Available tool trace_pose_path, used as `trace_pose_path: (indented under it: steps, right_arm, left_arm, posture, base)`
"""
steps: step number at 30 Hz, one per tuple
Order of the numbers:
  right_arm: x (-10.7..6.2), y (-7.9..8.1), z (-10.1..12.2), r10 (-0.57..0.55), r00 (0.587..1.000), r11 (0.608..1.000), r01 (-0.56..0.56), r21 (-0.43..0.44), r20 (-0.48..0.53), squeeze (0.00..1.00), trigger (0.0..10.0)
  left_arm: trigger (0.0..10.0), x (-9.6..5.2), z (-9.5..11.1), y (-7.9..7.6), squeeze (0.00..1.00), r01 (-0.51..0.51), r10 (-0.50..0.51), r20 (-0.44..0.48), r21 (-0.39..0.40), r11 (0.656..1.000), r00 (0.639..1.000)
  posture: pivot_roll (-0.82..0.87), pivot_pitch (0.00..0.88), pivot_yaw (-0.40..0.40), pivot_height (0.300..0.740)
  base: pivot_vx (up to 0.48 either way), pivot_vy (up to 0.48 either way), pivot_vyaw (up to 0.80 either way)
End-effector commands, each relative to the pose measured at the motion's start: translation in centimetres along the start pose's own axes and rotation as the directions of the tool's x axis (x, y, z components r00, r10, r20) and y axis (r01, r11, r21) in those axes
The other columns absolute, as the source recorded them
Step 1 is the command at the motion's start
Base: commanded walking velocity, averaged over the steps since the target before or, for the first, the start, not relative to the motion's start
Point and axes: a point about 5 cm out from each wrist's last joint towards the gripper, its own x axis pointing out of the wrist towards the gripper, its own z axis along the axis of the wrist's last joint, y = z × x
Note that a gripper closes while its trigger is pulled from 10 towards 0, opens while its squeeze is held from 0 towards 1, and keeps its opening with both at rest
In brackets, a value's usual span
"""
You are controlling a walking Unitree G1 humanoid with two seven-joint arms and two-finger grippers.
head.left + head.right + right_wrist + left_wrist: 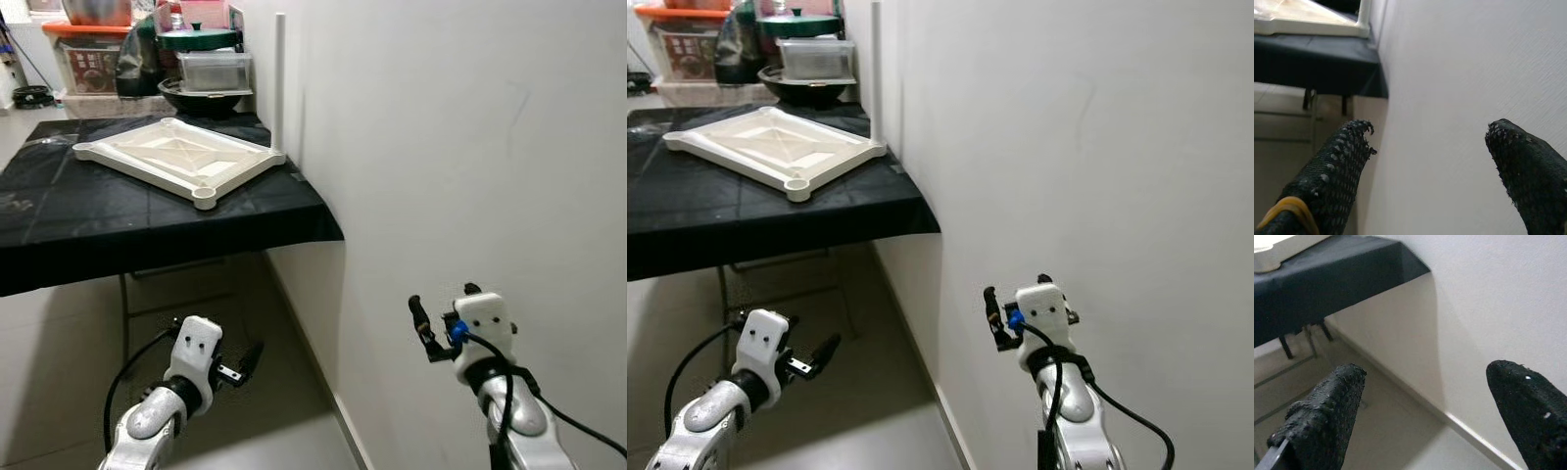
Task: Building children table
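Now | tabletop (181, 157) lies underside-up on the surface (59, 220), one leg (279, 83) standing at its right corner | left gripper (240, 364) and right gripper (446, 313) both agape, empty | remaining legs look unfitted

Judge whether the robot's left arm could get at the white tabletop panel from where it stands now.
Probably not yet. The left pincer hangs open, low, below the edge of the black-clothed table, while the white tabletop panel lies on top, farther back. Nothing blocks the way.
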Motion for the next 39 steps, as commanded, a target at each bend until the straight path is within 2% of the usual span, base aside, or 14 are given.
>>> trace_pose_path:
  steps: [1,5,16,23,26,36,39]
  right_arm:
    - [-0.9,-0.5,-0.4,-0.006,1.0,1.0,0.006,-0.005,-0.005,0.0,10.0]
    - [-3.0,-1.4,-2.1,-0.02,0.998,1.0,0.019,-0.024,-0.062,0.0,10.0]
    - [-3.4,-1.5,-2.1,-0.041,0.997,0.999,0.04,-0.005,-0.06,0.0,10.0]
    - [-3.1,-1.9,-2.4,-0.059,0.994,0.998,0.058,-0.016,-0.091,0.0,10.0]
    - [-2.7,-2.4,-2.2,-0.066,0.993,0.998,0.065,-0.012,-0.093,0.0,10.0]
    - [-2.6,-2.7,-2.4,-0.045,0.992,0.999,0.044,-0.004,-0.116,0.0,10.0]
    - [-2.7,-2.2,-2.6,-0.001,0.991,1.0,0.004,0.024,-0.133,0.0,10.0]
  left_arm:
    - [10.0,-0.4,0.0,0.0,0.0,-0.004,0.004,-0.01,0.017,1.0,1.0]
    - [10.0,-1.7,-0.6,0.1,0.0,-0.031,0.031,-0.031,0.018,0.999,0.999]
    - [10.0,-3.0,-0.9,0.5,0.0,-0.061,0.063,-0.037,0.057,0.997,0.997]
    - [10.0,-2.9,-0.8,1.1,0.0,-0.082,0.085,-0.037,0.078,0.994,0.996]
    - [10.0,-2.6,-0.4,2.0,0.0,-0.108,0.111,-0.03,0.085,0.991,0.993]
    - [10.0,-2.3,0.1,2.2,0.0,-0.126,0.128,-0.026,0.091,0.988,0.991]
    - [10.0,-2.5,-0.6,2.1,0.0,-0.135,0.141,-0.048,0.111,0.985,0.989]
  posture:
    - [0.03,0.0,-0.09,0.74]
    - [0.02,0.0,-0.087,0.74]
    - [0.02,0.0,-0.085,0.74]
    - [0.02,0.0,-0.085,0.731]
    - [0.02,0.0,-0.081,0.716]
    - [0.03,0.0,-0.072,0.691]
    - [0.02,0.0,-0.063,0.681]
  base:
    - [0.0,0.0,0.0]
    - [0.0,0.0,0.0]
    - [0.0,0.0,0.0]
    - [0.0,0.0,0.0]
    - [0.0,0.0,0.0]
    - [0.0,0.0,0.0]
    - [0.0,0.0,0.0]
